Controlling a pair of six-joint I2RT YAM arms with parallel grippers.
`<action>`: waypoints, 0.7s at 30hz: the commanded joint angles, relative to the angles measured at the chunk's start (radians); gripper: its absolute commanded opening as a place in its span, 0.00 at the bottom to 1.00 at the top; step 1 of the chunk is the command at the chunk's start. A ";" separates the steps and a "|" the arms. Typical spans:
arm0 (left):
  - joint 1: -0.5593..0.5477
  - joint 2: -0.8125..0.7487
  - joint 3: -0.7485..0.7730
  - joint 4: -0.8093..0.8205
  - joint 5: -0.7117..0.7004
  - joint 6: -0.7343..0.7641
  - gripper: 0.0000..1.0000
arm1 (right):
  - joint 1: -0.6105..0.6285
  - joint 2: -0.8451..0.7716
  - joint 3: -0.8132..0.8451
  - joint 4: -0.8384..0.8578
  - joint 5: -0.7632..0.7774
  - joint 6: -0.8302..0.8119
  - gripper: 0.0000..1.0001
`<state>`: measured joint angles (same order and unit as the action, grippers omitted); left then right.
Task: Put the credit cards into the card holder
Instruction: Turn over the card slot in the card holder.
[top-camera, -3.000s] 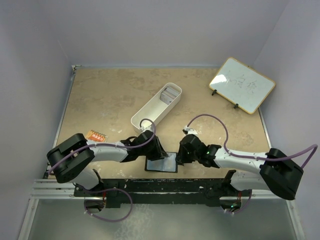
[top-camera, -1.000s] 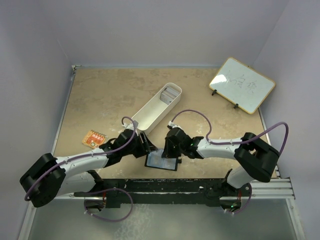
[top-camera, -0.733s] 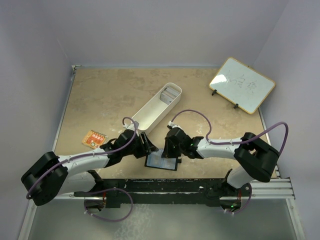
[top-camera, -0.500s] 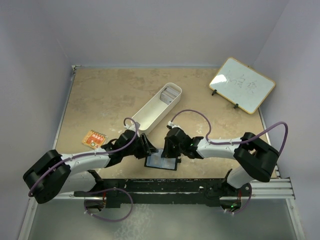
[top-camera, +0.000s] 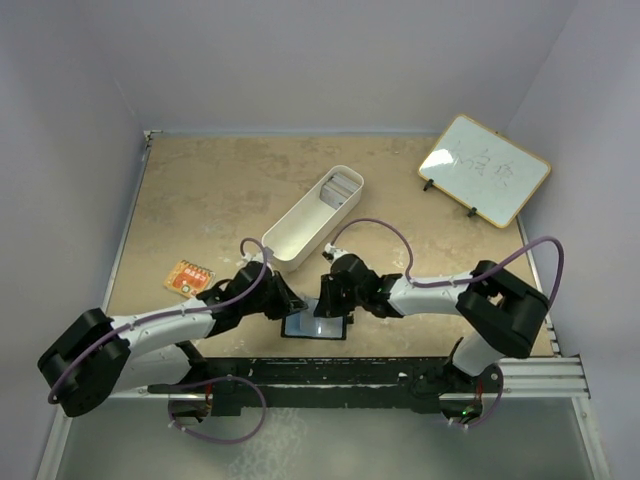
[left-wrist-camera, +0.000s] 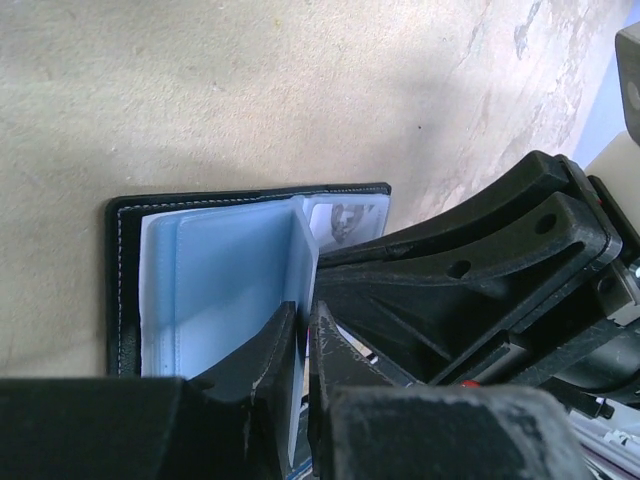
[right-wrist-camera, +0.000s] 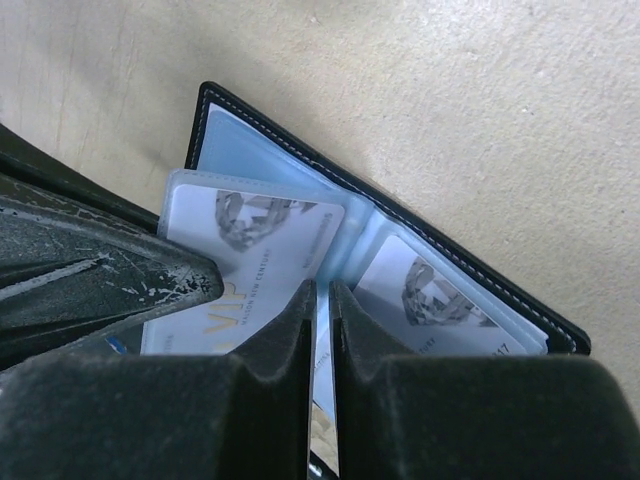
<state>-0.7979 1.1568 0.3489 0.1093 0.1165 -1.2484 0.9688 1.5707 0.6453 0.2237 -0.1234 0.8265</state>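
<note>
Left wrist view: left fingers (left-wrist-camera: 262, 348) pinch a sleeve (left-wrist-camera: 298, 262) of the card holder (left-wrist-camera: 113, 290); right fingers (right-wrist-camera: 278, 345) rest at the holder, likely spreading pockets.

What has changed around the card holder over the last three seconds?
The left gripper has pinched shut on a blue sleeve of the card holder, which slid slightly left. The right gripper moved in from the right and rests at the holder. The white tray, whiteboard and orange packet stayed put.
</note>
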 joint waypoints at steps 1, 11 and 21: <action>0.000 -0.081 -0.002 -0.058 -0.054 -0.041 0.04 | 0.008 0.025 0.019 0.020 -0.020 -0.069 0.13; -0.004 -0.115 -0.018 -0.001 -0.038 -0.077 0.25 | 0.008 0.020 0.058 -0.028 -0.009 -0.094 0.18; -0.006 -0.088 -0.026 0.086 -0.006 -0.100 0.30 | 0.008 -0.089 0.055 -0.171 0.059 -0.112 0.28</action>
<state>-0.7990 1.0569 0.3286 0.1028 0.0860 -1.3235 0.9707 1.5314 0.6853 0.1162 -0.1059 0.7406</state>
